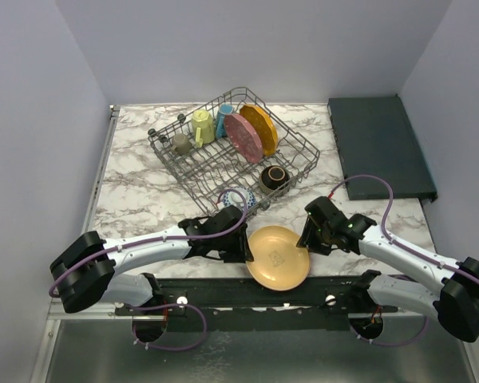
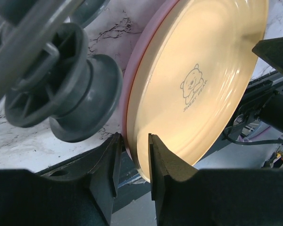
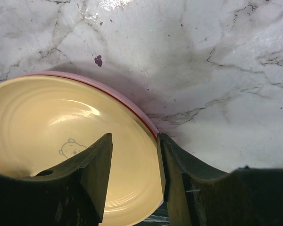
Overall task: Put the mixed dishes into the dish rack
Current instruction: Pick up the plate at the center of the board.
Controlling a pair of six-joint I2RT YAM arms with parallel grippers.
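Note:
A cream-yellow plate (image 1: 278, 257) with a pink underside and a small bear print hangs past the table's near edge, between both arms. My left gripper (image 1: 246, 246) is part open around its left rim; in the left wrist view the plate (image 2: 198, 70) sits in that gripper (image 2: 134, 137), one finger on the pink underside and one on the cream face. My right gripper (image 1: 310, 237) is part open around the right rim. In the right wrist view the plate (image 3: 47, 122) casts a shadow on the marble below that gripper (image 3: 134, 136). The dish rack (image 1: 207, 163) stands behind.
The rack holds a grey cup (image 1: 180, 144), a yellow-green mug (image 1: 203, 126), a blue mug (image 1: 223, 120), a pink plate (image 1: 244, 136), an orange plate (image 1: 259, 128) and a dark brown bowl (image 1: 274, 177). A blue-white bowl (image 1: 237, 197) is at its near corner. A dark flat tray (image 1: 381, 144) lies back right.

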